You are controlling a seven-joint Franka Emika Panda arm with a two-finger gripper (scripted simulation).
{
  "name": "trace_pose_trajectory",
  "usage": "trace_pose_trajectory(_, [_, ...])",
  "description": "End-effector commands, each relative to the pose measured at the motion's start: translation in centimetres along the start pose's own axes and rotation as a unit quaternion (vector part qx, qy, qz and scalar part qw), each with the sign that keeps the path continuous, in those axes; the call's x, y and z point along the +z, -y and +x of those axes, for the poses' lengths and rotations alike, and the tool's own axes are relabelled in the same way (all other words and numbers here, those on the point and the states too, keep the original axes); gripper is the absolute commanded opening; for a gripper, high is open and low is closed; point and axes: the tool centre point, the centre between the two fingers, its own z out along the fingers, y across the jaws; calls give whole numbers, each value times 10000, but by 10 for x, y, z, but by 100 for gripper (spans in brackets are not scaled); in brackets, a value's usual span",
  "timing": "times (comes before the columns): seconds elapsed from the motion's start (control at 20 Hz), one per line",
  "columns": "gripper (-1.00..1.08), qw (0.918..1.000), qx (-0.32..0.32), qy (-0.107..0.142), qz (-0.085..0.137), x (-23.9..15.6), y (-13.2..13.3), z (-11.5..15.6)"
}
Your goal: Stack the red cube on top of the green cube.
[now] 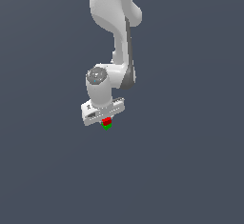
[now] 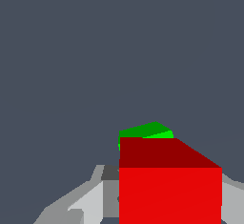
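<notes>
We see the red cube (image 2: pixel 170 194) pinched between our fingers (image 2: pixel 90 204), sitting on or just above the green cube (image 1: pixel 107 127); contact is unclear. It looks light, rigid and smooth-faced, best held on opposite flat sides, as now, above the counter (image 1: pixel 190 170).

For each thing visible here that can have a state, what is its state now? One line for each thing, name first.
red cube: between the fingers, directly above the green cube, which it mostly hides in the wrist view.
green cube: under the red cube; contact between them cannot be told.
gripper: low over the two cubes, fingers on either side of the red cube; grip cannot be told.
</notes>
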Motion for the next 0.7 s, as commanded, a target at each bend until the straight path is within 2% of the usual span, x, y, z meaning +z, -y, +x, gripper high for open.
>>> trace_pose_trajectory(0.0, [-100,10000,-5,-2,-1,1,-3,1])
trace_pose_trajectory(0.15, [-100,10000,-4,-3,1,0,-2,1])
trace_pose_trajectory(0.2, [100,10000,-4,-3,1,0,-2,1])
trace_pose_trajectory(0.65, [100,10000,-4,-3,1,0,-2,1])
